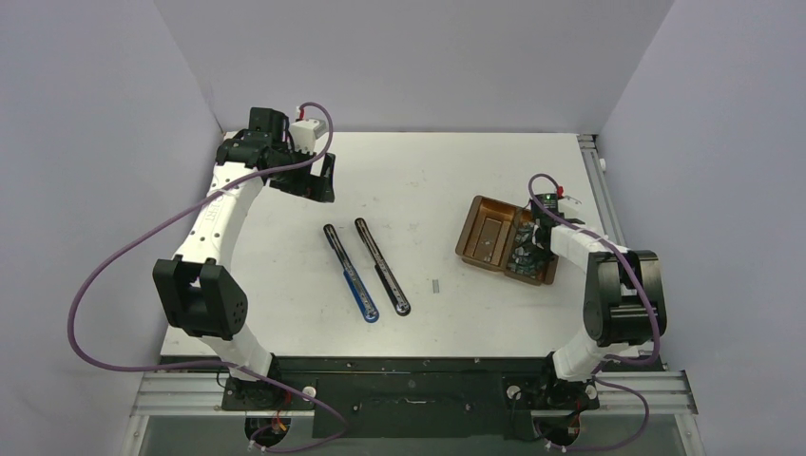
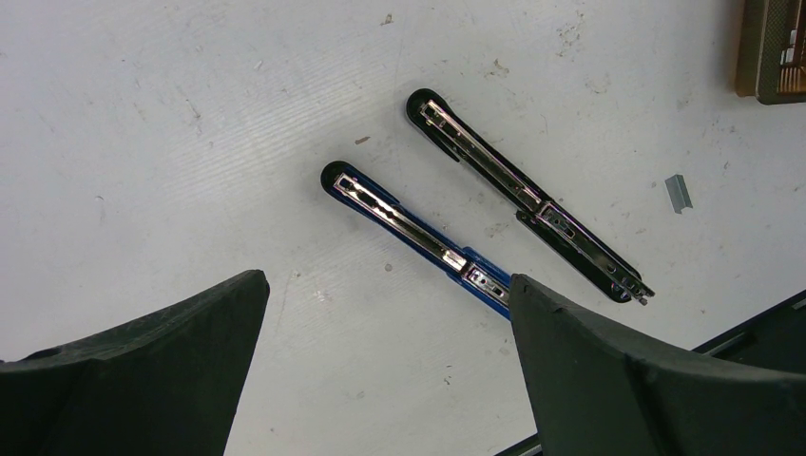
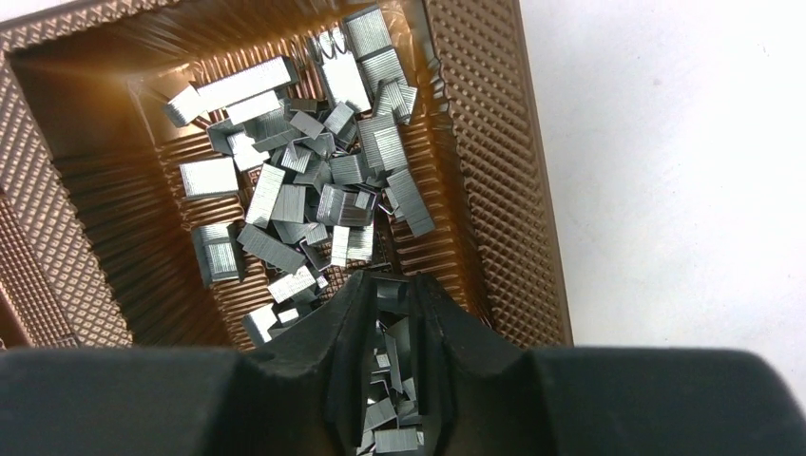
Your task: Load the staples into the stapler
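Scuffed white table (image 1: 428,171); ribbed brown tray (image 3: 485,142); blocky silver staples (image 3: 314,190).

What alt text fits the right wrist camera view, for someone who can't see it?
The right claw, fingers a narrow gap apart, is in the midst of a heap of loose silver staples in one compartment of a brown ribbed tray. White table shows to the tray's right.

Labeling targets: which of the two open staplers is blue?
The left stapler in the top view, farther from the tray; the right stapler is all black.
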`<state>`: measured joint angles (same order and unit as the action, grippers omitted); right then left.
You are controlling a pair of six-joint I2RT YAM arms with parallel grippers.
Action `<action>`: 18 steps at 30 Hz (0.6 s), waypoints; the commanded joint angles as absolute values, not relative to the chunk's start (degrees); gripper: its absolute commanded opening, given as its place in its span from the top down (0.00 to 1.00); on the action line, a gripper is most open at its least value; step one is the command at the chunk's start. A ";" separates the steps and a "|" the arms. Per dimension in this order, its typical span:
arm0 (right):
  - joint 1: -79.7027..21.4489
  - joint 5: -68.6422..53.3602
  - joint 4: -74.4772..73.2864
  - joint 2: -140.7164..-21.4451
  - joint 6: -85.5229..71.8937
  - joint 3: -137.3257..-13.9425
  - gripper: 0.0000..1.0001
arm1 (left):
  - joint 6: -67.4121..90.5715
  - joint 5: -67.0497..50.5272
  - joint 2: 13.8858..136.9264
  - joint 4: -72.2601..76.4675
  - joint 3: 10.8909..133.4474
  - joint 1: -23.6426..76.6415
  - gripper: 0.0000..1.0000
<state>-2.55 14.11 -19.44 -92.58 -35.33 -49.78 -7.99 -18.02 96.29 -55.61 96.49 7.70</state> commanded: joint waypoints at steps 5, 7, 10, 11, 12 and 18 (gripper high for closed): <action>-2.14 12.96 -18.58 -90.15 -36.25 -49.98 0.90 | -8.26 -18.16 94.74 -55.55 98.15 7.20 0.04; -2.17 12.69 -19.21 -88.72 -36.20 -50.29 0.91 | -8.18 -18.28 94.81 -55.63 98.26 7.21 0.04; -2.12 11.91 -20.09 -86.17 -36.13 -50.89 0.91 | -7.96 -18.52 94.90 -55.63 98.48 7.19 0.04; -2.12 11.75 -20.34 -85.23 -36.00 -51.23 0.91 | -7.92 -18.65 94.96 -55.63 98.52 7.20 0.04; -2.15 11.63 -20.46 -84.39 -35.95 -51.46 0.91 | -7.87 -18.72 95.04 -55.63 98.60 7.21 0.04; -2.13 11.37 -21.51 -83.64 -35.74 -54.05 0.91 | -7.56 -19.00 95.51 -55.68 98.96 7.20 0.04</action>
<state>-2.55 11.55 -21.04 -84.99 -35.62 -50.78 -7.94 -18.06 96.29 -55.64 96.49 7.70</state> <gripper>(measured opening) 0.087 0.963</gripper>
